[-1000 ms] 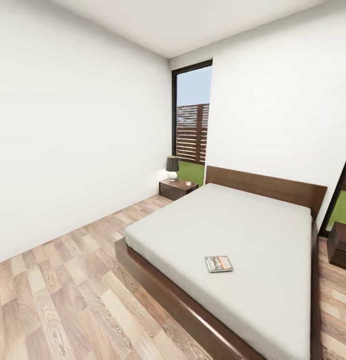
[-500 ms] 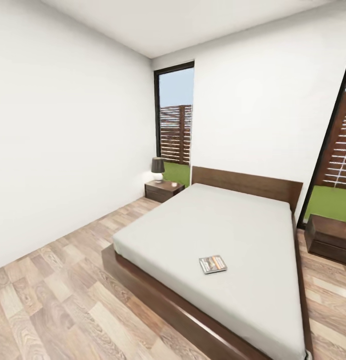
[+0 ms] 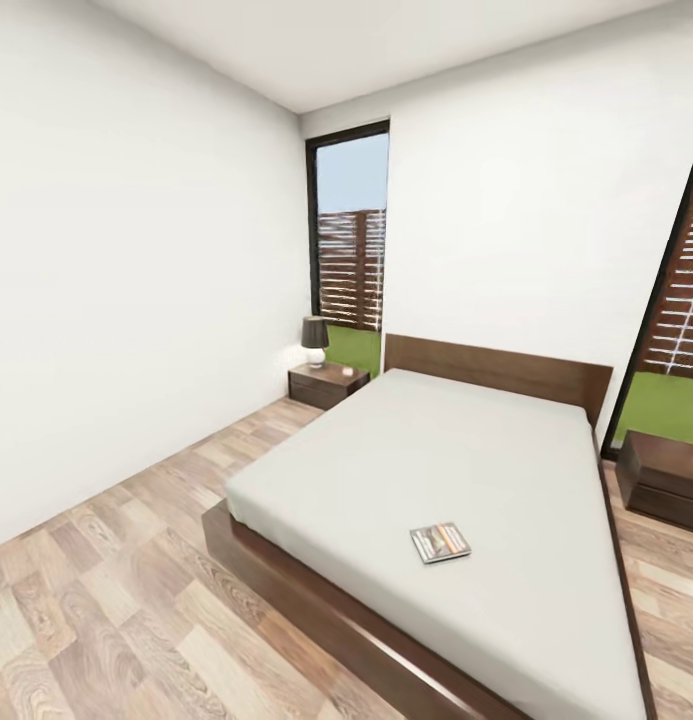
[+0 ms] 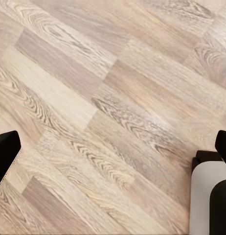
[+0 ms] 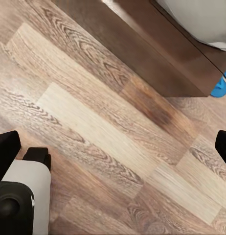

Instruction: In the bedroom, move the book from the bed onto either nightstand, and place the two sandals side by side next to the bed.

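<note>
head high; wrists probably floorward.

A small lamp [image 3: 315,338] with a dark shade and a pale base stands at about ten o'clock from the middle of the head view, in the far corner by the window. Beyond the glass, a strip of blue sky [image 3: 354,172] shows at twelve o'clock, above the fence.

light-grey bed [image 3: 456,470], orange-banded book [image 3: 440,543]
</note>
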Motion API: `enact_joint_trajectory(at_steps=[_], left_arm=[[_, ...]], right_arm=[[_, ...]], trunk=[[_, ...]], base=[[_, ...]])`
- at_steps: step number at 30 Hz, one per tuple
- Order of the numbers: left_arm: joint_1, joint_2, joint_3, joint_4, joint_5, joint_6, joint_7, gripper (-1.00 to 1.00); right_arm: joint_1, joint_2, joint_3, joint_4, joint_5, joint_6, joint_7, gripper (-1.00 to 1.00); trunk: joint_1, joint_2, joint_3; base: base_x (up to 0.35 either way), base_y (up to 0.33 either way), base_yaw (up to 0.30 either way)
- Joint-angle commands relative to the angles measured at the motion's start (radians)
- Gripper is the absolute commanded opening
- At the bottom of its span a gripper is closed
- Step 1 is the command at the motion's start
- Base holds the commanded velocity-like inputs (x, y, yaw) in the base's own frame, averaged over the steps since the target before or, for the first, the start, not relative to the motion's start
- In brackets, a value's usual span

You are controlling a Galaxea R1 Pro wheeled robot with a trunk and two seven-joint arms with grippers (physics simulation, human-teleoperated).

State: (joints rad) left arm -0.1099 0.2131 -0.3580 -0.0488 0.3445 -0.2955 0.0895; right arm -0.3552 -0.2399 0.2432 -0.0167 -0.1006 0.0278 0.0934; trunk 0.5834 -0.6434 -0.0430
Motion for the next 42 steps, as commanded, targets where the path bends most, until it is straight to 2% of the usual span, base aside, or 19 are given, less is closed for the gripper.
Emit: enact_joint_trajectory(at_steps=[1, 9, 19, 42], left_arm=[[-0.001, 0.0, -0.009, 0.0, 0.005, -0.002, 0.004, 1.0], [-0.001, 0.0, -0.009, 0.0, 0.005, -0.002, 0.004, 1.0], [-0.001, 0.0, -0.009, 0.0, 0.006, -0.002, 0.004, 1.0], [-0.001, 0.001, -0.007, 0.0, 0.009, -0.003, 0.003, 1.0]], right_arm=[[-0.001, 0.0, 0.008, -0.001, -0.01, 0.003, 0.003, 1.0], [-0.001, 0.0, 0.008, -0.001, -0.011, 0.003, 0.003, 1.0], [-0.001, -0.001, 0.008, 0.0, -0.011, 0.003, 0.003, 1.0], [-0.001, -0.001, 0.008, 0.0, -0.01, 0.003, 0.003, 1.0]], trunk=[[0.001, -0.001, -0.002], [0.001, -0.001, -0.002], [0.001, -0.001, -0.002], [0.001, -0.001, -0.002]], base=[[0.216, 0.162, -0.032], [0.233, 0.182, -0.114], [0.225, 0.185, -0.232], [0.03, 0.024, -0.27]])
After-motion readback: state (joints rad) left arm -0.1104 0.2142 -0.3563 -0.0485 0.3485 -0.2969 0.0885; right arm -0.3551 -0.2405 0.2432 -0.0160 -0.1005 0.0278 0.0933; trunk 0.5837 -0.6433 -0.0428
